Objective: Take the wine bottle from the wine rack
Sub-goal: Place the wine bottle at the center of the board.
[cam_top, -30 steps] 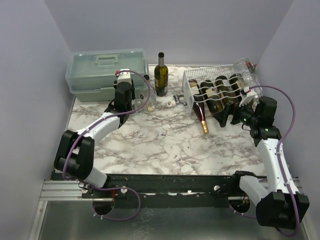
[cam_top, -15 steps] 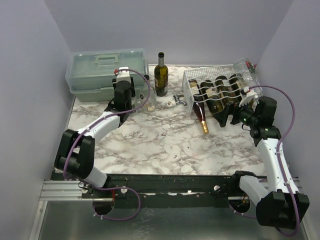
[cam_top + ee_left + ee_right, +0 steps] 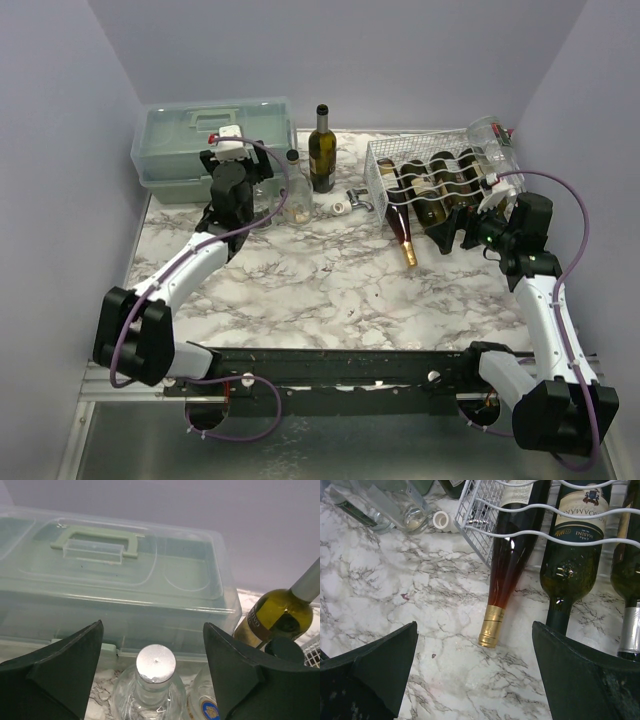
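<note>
The white wire wine rack (image 3: 376,170) stands at the back right with several wine bottles lying in its cradles. A slim amber bottle with a gold cap (image 3: 402,232) (image 3: 501,580) pokes out of its front onto the marble. Beside it lies a dark green bottle (image 3: 570,575). My right gripper (image 3: 466,233) (image 3: 475,675) is open just in front of these necks, touching nothing. My left gripper (image 3: 240,168) (image 3: 156,672) is open above a clear bottle with a silver cap (image 3: 293,195) (image 3: 156,664), its fingers apart from the bottle.
A pale green toolbox (image 3: 205,140) (image 3: 115,580) sits at the back left. An upright olive wine bottle (image 3: 321,150) (image 3: 272,615) stands beside it. A small chrome tap with a white fitting (image 3: 342,207) lies left of the rack. A clear jar (image 3: 492,142) rests on the rack's far right corner.
My left gripper has opened off the clear bottle and moved up. The bottle stays standing. The right arm has not moved.
</note>
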Motion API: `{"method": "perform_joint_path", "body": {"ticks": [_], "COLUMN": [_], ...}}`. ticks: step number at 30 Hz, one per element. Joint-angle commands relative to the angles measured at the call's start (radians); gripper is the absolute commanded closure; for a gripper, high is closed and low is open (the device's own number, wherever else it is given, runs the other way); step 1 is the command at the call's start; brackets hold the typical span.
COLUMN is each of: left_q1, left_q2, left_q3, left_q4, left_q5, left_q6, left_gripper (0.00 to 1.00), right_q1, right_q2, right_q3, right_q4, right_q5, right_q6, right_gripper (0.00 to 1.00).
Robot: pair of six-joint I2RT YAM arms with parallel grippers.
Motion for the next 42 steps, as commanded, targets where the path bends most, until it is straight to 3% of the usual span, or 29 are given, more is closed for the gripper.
{"method": "perform_joint_path", "body": {"ticks": [1, 8, 28, 42], "left_q1": [0.006, 0.007, 0.008, 0.008], "left_q2": [-0.109, -0.259, -0.495, -0.611], "left_q3": [-0.042, -0.088, -0.040, -0.102], "left_q4": [0.026, -0.016, -0.399, -0.534], "left_q5": [0.036, 0.186, 0.618, 0.679], "left_q6": [-0.020, -0.045, -0.115, -0.070], "left_gripper": [0.14, 0.01, 0.01, 0.01], "right_q1": [-0.001, -0.002, -0.002, -0.002], "right_q2": [0.006, 0.005, 0.006, 0.043], "right_q3": [-0.005, -0.006, -0.010, -0.017], "right_q4": [-0.013, -0.020, -0.031, -0.028], "right_q5": [-0.024, -0.040, -0.052, -0.015], "right_q6": [-0.018, -0.029, -0.061, -0.090], "right_gripper": [0.01, 0.01, 0.00, 0.01]}}
